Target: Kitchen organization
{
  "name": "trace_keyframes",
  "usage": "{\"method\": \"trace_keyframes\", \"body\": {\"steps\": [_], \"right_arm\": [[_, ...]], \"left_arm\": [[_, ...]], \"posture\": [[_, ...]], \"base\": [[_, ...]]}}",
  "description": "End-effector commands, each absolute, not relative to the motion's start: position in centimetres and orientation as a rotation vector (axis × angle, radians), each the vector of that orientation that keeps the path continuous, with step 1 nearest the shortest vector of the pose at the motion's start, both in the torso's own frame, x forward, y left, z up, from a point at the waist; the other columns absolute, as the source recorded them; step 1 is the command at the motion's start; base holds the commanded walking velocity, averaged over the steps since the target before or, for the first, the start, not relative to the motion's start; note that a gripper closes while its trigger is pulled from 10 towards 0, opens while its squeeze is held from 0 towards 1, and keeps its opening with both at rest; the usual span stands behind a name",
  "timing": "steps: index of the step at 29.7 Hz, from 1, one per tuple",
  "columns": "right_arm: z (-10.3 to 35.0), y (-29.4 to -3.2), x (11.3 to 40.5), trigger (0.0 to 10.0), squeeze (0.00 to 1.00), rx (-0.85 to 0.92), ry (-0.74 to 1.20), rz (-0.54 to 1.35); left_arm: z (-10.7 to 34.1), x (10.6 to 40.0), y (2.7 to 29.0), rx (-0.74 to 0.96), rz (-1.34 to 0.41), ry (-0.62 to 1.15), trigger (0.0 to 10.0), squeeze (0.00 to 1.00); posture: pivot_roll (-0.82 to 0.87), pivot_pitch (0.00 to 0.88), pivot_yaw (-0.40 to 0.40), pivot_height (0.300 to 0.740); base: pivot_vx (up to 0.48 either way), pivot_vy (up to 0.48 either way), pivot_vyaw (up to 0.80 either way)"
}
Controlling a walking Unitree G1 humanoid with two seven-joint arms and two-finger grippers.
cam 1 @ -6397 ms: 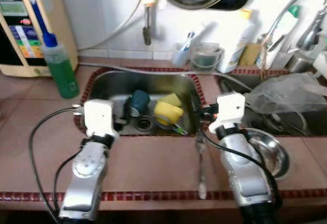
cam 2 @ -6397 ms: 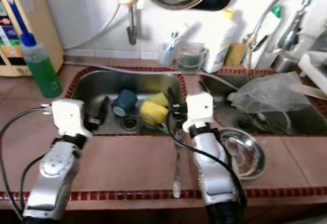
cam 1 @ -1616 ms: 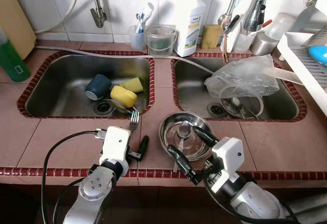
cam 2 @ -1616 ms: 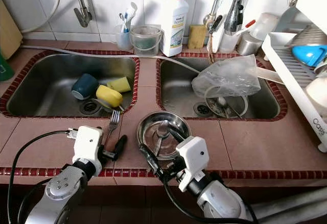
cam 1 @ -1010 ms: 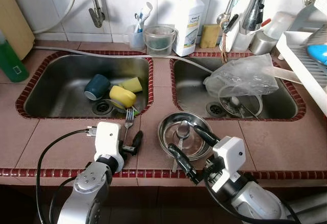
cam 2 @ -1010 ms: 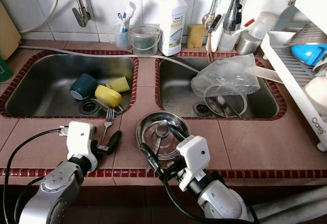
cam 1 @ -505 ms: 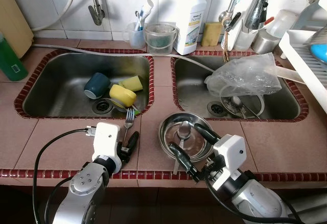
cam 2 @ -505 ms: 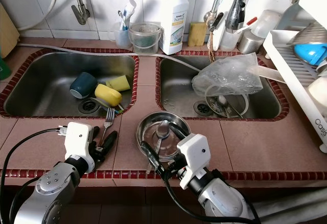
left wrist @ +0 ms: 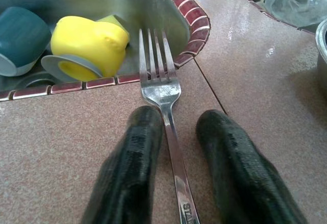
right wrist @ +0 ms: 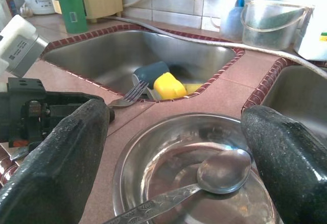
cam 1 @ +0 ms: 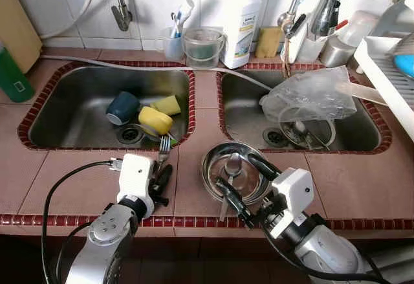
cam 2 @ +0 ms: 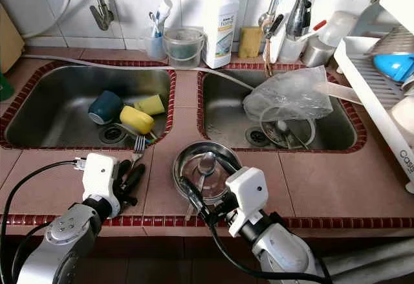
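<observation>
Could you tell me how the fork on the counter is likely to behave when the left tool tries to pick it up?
The fork looks like polished metal, so it is probably stiff and may slip, though the fingers of the left tool are textured. It lies flat on the tiled counter, so getting under it could be awkward. Its tines overhang the sink edge, so a forward push might tip it in.

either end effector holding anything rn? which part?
Nothing held. Left end effector is open, its fingers straddling the fork handle on the counter. Right end effector is open around the steel bowl.
</observation>
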State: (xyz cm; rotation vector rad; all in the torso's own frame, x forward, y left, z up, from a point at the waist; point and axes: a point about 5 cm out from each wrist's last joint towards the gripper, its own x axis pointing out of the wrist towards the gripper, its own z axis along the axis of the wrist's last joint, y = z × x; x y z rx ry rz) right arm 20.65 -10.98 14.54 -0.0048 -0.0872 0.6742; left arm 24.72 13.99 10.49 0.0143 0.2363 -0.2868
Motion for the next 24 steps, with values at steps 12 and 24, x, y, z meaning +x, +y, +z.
{"method": "trace_keyframes", "body": {"steps": [12,24], "right_arm": [[14.77,-10.97,20.74,10.0,0.00,-0.014,-0.101,0.689],[14.72,-10.91,20.92,10.0,0.00,-0.018,-0.105,0.703]], "left_arm": [[8.16,24.08,14.07,0.015,-0.280,0.359,0.0,0.00],[8.40,24.40,13.90,0.008,-0.281,0.345,0.0,0.00]], "posture": [[-0.04,0.115,-0.032,0.740],[-0.04,0.094,-0.037,0.740]], "base": [[0.000,0.000,0.00],[0.000,0.000,0.00]]}}
